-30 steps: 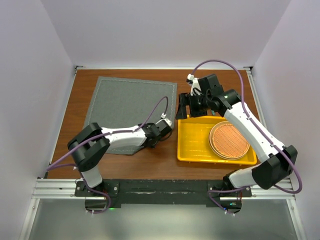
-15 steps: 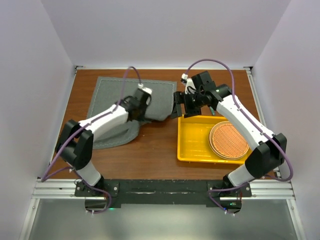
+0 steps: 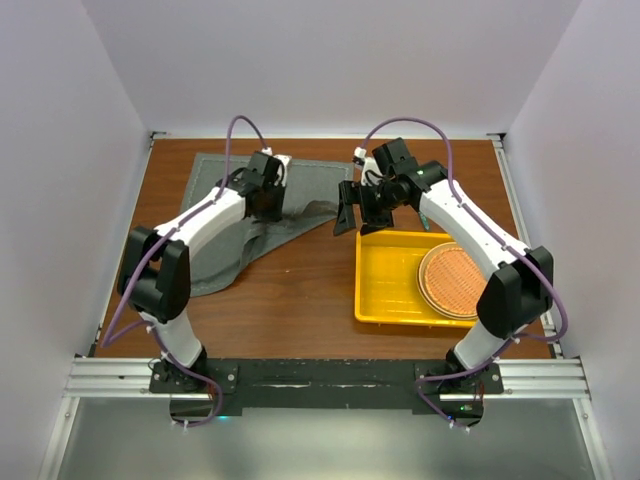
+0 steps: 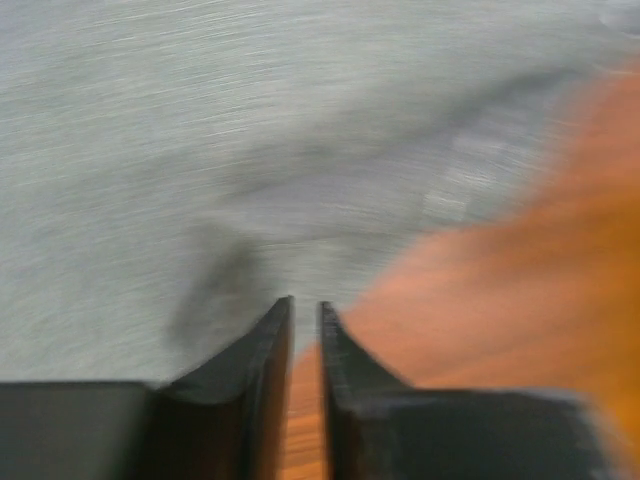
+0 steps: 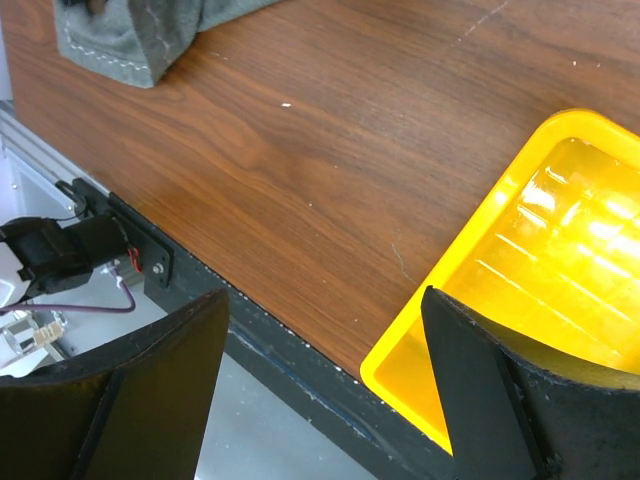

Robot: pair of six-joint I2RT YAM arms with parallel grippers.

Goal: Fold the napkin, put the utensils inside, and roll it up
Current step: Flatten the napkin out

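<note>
Top external view: the napkin point(image 3: 222, 258) lies on the far left part of the table point(image 3: 310, 290), not flat. Its near right portion is bunched and drawn up over the rest, which leaves a slanting edge running from the near left toward the far right. The left gripper point(image 3: 268, 208) hangs over the middle of this cloth, close to the raised fold. To the right stands the yellow tray point(image 3: 385, 285), with the round woven mat point(image 3: 458, 280) lying in its right half. The right gripper point(image 3: 358, 215) hovers between the napkin's right edge and the tray's far left corner, just beside both.

In the left wrist view, which is smeared by blur, the left gripper point(image 4: 305, 305) has its fingers a thin slit apart. Nothing shows between them. Grey napkin point(image 4: 200, 150) fills the space beyond the tips, and brown table point(image 4: 520, 300) lies to the right.

In the right wrist view the right gripper point(image 5: 322, 300) stands with its fingers spread wide and nothing between them. It hangs above bare table point(image 5: 300, 150). A corner of the tray point(image 5: 540, 240) sits at the right, and a folded napkin point(image 5: 120, 40) corner with pale stitching at the upper left.
</note>
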